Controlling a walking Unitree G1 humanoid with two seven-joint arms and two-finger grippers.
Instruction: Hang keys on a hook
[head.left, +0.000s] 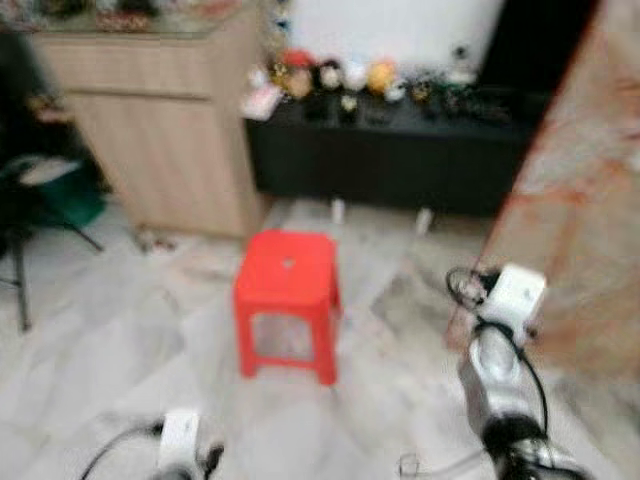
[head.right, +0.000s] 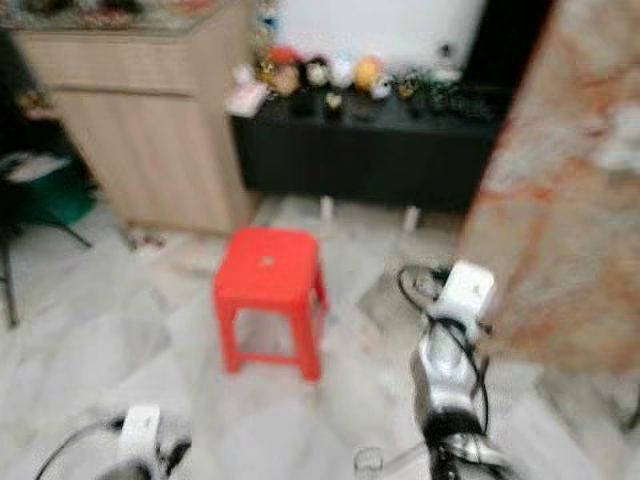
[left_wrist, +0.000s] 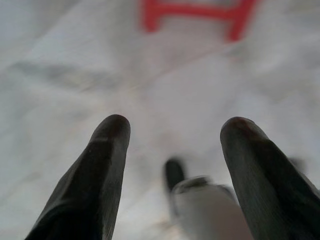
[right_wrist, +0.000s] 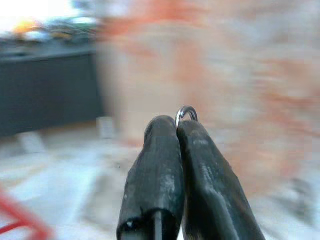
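Everything I got from the head camera was smeared by motion. The small things on the black bench (head.left: 400, 150) were coloured blobs I couldn't name. In the right hand (right_wrist: 178, 125), the keys hid behind the fingers; a ring (right_wrist: 186, 113) poked out.
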